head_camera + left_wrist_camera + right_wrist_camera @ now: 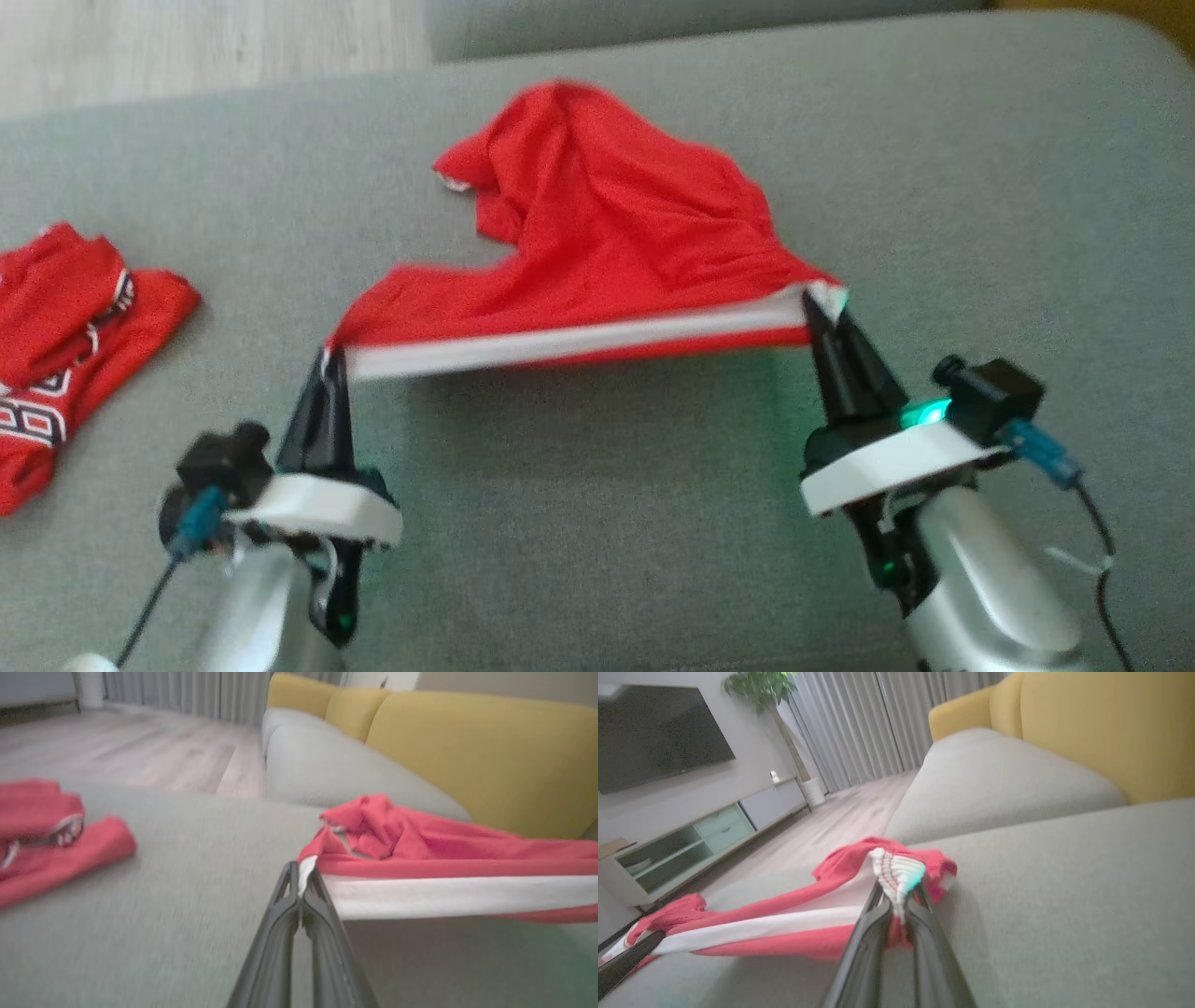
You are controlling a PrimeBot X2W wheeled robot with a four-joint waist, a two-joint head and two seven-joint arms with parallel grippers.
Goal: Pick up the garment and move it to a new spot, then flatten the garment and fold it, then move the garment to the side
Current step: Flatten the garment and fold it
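Stretching between your 2 pincers, the red garment (607, 233) lies part-lifted on the grey sofa (597, 523); left pincer (329, 359) clamps 1 end of its white band (579, 341); right pincer (823, 303) clamps the other.

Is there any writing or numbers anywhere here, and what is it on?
On the red jersey at the left: white, dark-edged print, perhaps digits, too blurred to read.
On the red garment with the white band: no text.
Nothing else legible.
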